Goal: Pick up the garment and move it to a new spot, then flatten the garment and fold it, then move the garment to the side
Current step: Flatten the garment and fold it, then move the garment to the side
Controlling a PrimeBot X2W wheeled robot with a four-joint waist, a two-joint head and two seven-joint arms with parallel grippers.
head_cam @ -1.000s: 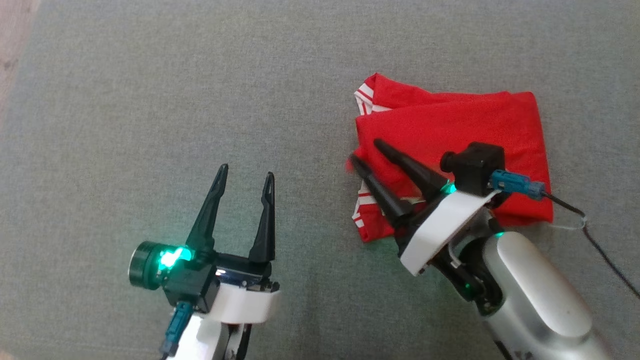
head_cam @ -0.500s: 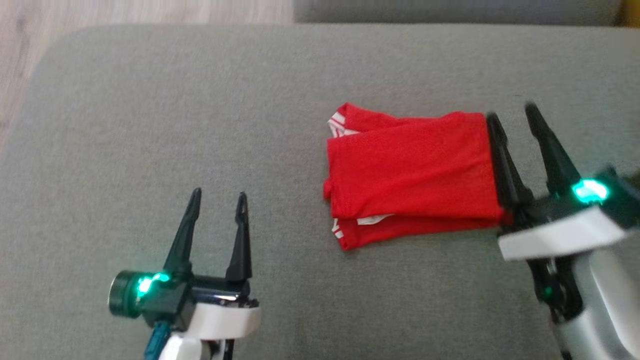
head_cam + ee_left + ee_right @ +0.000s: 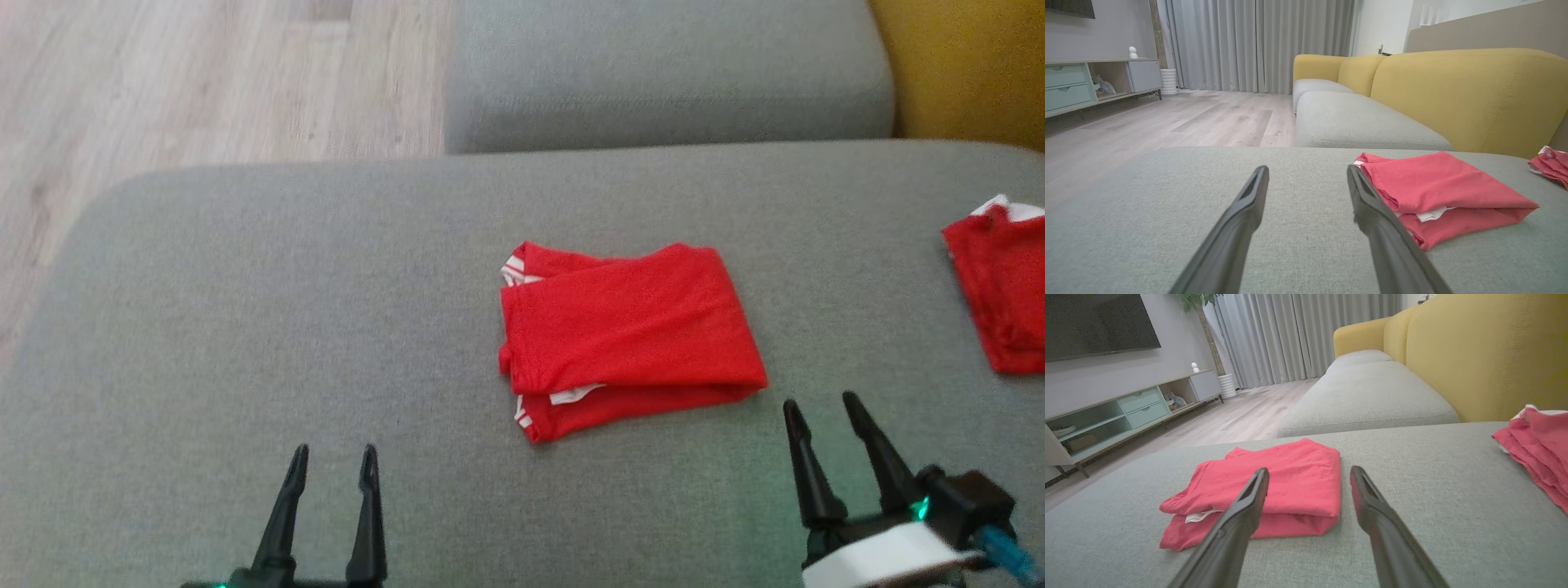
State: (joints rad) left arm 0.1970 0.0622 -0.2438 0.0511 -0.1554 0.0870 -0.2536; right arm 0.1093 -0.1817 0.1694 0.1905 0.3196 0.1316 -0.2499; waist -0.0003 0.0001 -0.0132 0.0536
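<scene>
Two grippers sit low at the near edge of the head view, both with jaws spread wide and nothing between them. The left gripper [image 3: 335, 453] is over bare grey cushion [image 3: 245, 327]. The right gripper [image 3: 819, 400] is near the garment's [image 3: 624, 335] near right corner but clear of it.

The garment is red, folded into a flat, rough rectangle, and lies on the cushion about midway across it, closer to the right gripper than to the left. White trim peeks out at its far left corner and between the layers along its near edge.

From the left wrist, the gripper [image 3: 1306, 171] points past the garment [image 3: 1437, 183], which lies ahead and to the right of it. From the right wrist, the gripper [image 3: 1309, 471] faces the garment's [image 3: 1274, 477] right end, with the fold just ahead of the fingertips.

A second red cloth [image 3: 1000, 286] lies well apart at the right. It is cut off by the frame, so it may be another folded garment, but that is hard to tell. Wood floor [image 3: 163, 82] shows at the far left and a yellow backrest [image 3: 963, 65] at the far right.
</scene>
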